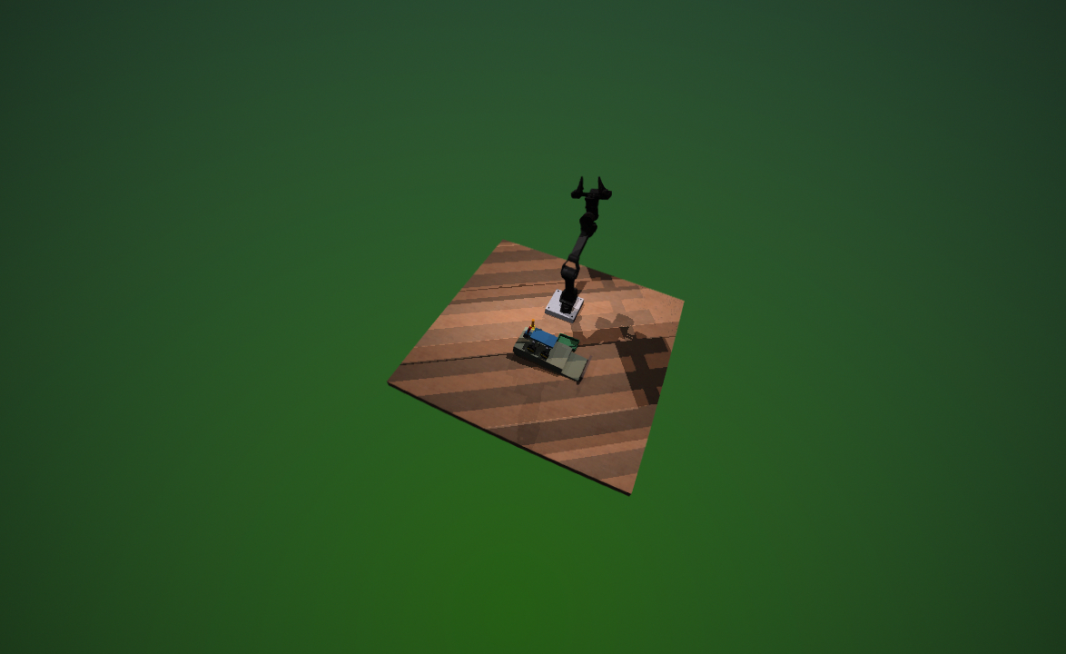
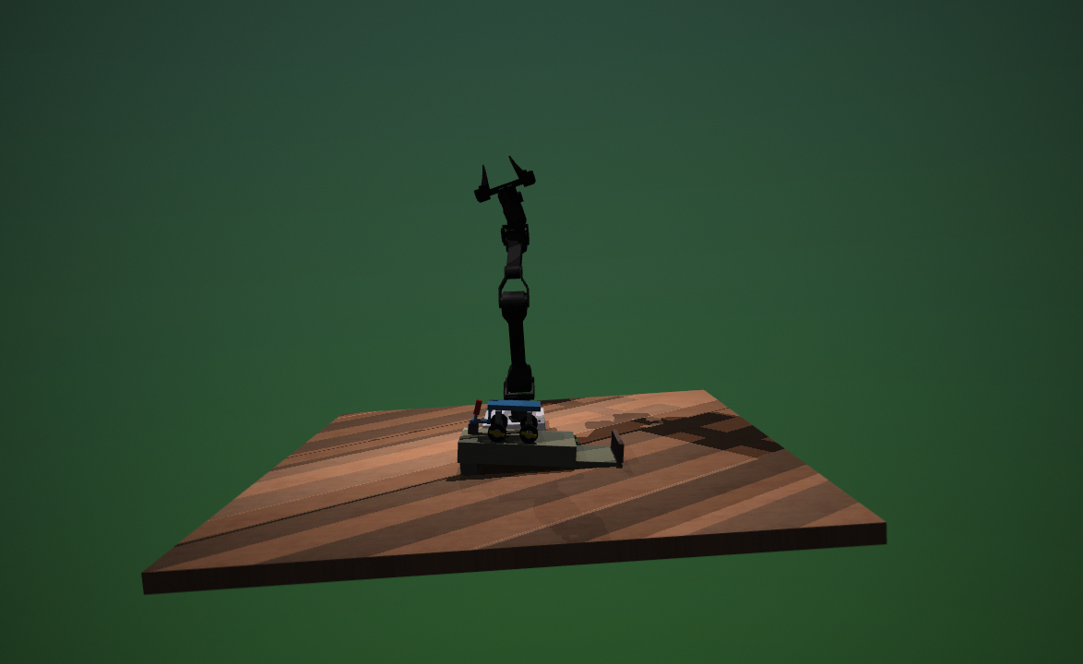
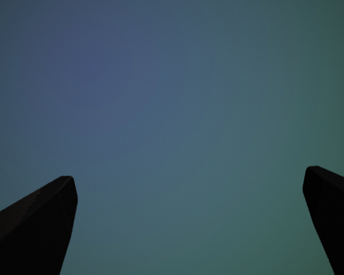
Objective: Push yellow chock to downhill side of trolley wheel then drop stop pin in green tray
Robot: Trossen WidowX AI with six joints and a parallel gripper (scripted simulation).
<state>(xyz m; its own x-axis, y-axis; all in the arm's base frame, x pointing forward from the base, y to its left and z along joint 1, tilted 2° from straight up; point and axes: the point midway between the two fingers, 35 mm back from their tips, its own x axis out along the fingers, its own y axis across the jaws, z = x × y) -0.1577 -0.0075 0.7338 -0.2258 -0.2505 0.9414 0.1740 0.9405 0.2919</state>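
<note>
The blue-topped trolley (image 1: 542, 336) (image 2: 514, 405) stands with its black wheels on the grey ramp (image 1: 574, 364) (image 2: 517, 452). The red-headed stop pin (image 2: 477, 409) stands upright, leaning slightly, at the trolley's left end in the exterior view. A small yellow-orange piece (image 1: 532, 325), apparently the chock, shows beside the trolley's upper left end; its base and exact place cannot be made out. The green tray (image 1: 569, 341) lies behind the ramp. My gripper (image 1: 590, 178) (image 2: 496, 160) (image 3: 192, 185) is open and empty, pointing up high above everything. The chock and tray are not visible in the exterior view.
The arm rises from its white base plate (image 1: 557, 308) behind the trolley. A dark upright end plate (image 2: 616, 446) stands at the ramp's low right end. All stands on a striped wooden table top (image 1: 471, 398) (image 2: 322, 528). The wrist view shows only background between the fingers.
</note>
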